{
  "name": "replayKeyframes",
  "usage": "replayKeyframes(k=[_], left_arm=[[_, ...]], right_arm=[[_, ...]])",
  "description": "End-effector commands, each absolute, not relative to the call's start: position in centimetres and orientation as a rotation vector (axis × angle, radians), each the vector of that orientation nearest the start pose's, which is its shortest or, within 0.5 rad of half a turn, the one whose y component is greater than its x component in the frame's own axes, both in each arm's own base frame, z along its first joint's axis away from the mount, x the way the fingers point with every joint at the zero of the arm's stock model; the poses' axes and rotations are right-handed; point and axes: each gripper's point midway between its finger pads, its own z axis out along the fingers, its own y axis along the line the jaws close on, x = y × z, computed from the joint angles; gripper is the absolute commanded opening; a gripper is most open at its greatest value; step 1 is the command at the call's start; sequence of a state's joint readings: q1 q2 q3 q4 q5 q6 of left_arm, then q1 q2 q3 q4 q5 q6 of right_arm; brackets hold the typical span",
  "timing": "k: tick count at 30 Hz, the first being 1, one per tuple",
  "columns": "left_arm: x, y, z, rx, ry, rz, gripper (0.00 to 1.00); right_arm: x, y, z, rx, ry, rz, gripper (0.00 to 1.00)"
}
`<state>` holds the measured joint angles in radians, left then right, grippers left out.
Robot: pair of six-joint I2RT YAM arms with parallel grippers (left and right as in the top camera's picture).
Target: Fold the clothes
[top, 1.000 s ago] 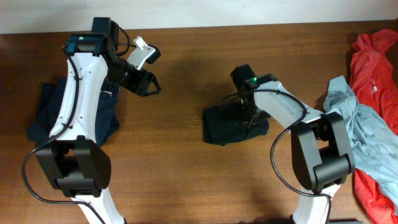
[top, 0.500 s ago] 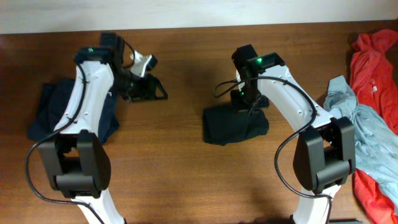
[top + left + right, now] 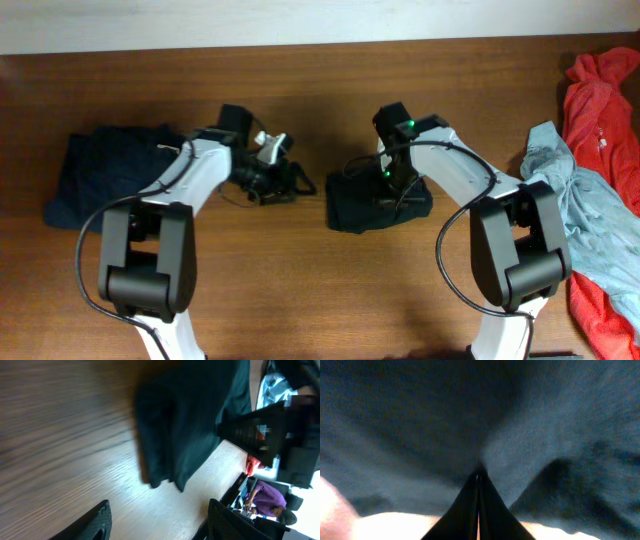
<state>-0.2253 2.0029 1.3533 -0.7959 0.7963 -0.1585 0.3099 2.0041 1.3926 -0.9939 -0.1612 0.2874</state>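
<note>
Over dark folded shirt [image 3: 358, 208], right pincer [image 3: 479, 479] (closed)

We lose the crumpled red-orange cloth garment [image 3: 602, 100] past overhead's right edge. Right wrist view: blurred dark folded cloth [image 3: 420, 420] fills it; right gripper fingers cropped at bottom.

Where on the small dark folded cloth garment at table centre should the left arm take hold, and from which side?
Probably its left edge, approached low from the left. The small dark folded cloth garment shows a rounded, layered fold there, facing the open left end effector; the right end effector rests shut on its top part.
</note>
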Motion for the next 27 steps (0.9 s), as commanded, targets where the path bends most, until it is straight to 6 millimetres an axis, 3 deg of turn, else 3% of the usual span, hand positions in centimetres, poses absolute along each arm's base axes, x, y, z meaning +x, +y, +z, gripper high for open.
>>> replayKeyframes(k=[1,9,13,22,27], left_arm=[[34.5,-20.8,5.5,-0.005,3.007,-1.123,0.68],[34.7,-20.8,3.7,-0.152,3.028,-1.024,0.74],[35.2,-21.2,3.4,-0.145,2.993,-1.035,0.75],[34.7,-24.4,2.6,-0.017,2.952,-1.061,0.75],[33.4,-25.3,-0.1,-0.037,3.033,-1.081,0.75]], right_arm=[[32.2,13.4,0.5,0.03,3.235,0.255,0.04],[32.1,13.4,-0.3,0.047,3.222,0.265,0.04],[32.1,13.7,-0.2,0.046,3.225,0.29,0.04],[32.0,14.0,-0.2,0.046,3.228,0.317,0.04],[32.0,14.0,-0.2,0.046,3.228,0.318,0.04]])
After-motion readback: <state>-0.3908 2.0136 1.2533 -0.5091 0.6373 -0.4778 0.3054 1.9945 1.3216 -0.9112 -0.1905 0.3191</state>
